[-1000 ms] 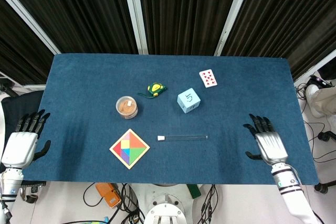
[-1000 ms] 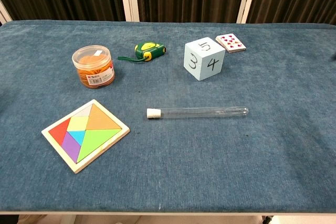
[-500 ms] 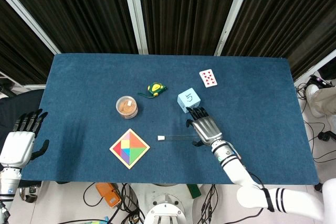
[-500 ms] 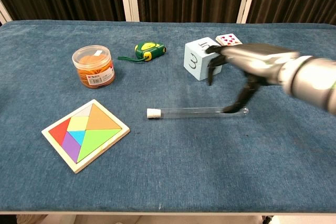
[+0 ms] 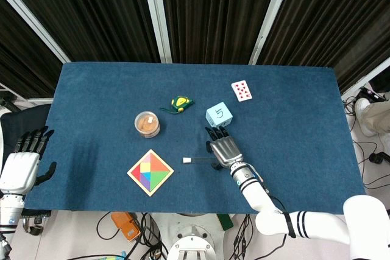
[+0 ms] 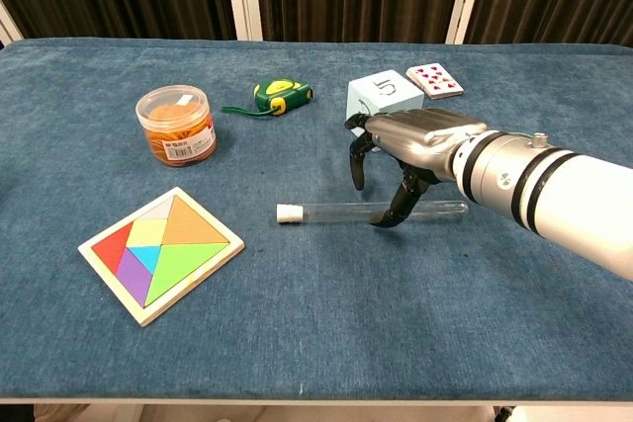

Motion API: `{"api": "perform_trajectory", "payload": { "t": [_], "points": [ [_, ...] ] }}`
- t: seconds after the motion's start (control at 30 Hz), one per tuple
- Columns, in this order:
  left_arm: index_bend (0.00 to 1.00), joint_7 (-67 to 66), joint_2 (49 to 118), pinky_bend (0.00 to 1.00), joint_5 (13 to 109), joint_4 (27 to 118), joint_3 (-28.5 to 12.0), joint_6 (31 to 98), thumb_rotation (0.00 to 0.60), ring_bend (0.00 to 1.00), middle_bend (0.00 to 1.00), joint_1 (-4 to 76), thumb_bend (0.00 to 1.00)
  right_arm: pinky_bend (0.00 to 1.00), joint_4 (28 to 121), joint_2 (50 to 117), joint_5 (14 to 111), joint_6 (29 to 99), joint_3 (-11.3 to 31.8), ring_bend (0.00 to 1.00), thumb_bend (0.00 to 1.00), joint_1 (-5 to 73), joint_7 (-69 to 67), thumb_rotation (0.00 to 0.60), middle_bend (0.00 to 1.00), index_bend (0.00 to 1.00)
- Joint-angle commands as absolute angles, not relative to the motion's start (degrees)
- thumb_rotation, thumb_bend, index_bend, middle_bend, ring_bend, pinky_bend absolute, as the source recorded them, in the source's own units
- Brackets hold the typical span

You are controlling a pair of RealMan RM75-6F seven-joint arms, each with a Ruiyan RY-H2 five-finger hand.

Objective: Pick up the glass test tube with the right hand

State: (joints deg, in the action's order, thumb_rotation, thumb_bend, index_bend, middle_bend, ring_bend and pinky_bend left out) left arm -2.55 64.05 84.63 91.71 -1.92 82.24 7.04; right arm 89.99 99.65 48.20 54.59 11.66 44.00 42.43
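The glass test tube (image 6: 326,211) lies flat on the blue cloth, white cap (image 6: 289,212) to the left; in the head view the glass test tube (image 5: 198,160) shows only left of the hand. My right hand (image 6: 410,150) hovers palm down over its middle and right part. The thumb reaches down at the tube's near side and the fingers (image 6: 357,167) hang apart behind it, closed on nothing. In the head view, the right hand (image 5: 223,148) covers the tube's right half. My left hand (image 5: 23,165) is open, off the table's front left corner.
A light blue number cube (image 6: 381,96) stands just behind the right hand, with a playing card (image 6: 435,79) further back. A tangram puzzle (image 6: 161,252), an orange-filled jar (image 6: 177,125) and a green tape measure (image 6: 280,96) lie to the left.
My right hand swung in from the table's right front edge and now hangs over the tube, further left along it than half a second ago. The tube and left hand have not moved.
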Motion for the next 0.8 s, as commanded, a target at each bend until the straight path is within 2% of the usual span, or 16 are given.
{"api": "perform_trajectory", "payload": {
  "t": [0.03,0.2,0.47,0.8],
  "points": [
    [0.03,-2.37,63.99,0.04,84.45,91.86,-2.01,82.21,0.6,0.0,0.0,7.0,0.42,0.0,89.3,100.1,48.06,55.08,11.07,0.03,0.41,44.39,42.27,0.6,0.04,0.52],
    [0.03,-2.1,63.86,0.04,84.2,92.06,-2.06,82.06,0.6,0.0,0.0,6.97,0.42,0.0,88.71,100.51,47.87,55.55,10.44,0.03,0.45,44.94,41.6,0.6,0.04,0.53],
    [0.03,-2.09,63.7,0.04,83.79,92.36,-2.1,81.76,0.6,0.0,0.0,6.96,0.43,0.0,87.56,101.07,47.46,55.41,9.57,0.03,0.45,45.71,40.63,0.6,0.04,0.54],
    [0.03,-1.63,63.56,0.04,83.47,92.57,-2.16,81.51,0.6,0.0,0.0,6.94,0.42,0.0,86.92,101.27,47.49,55.22,9.06,0.03,0.46,46.41,39.04,0.6,0.04,0.61]
  ]
}}
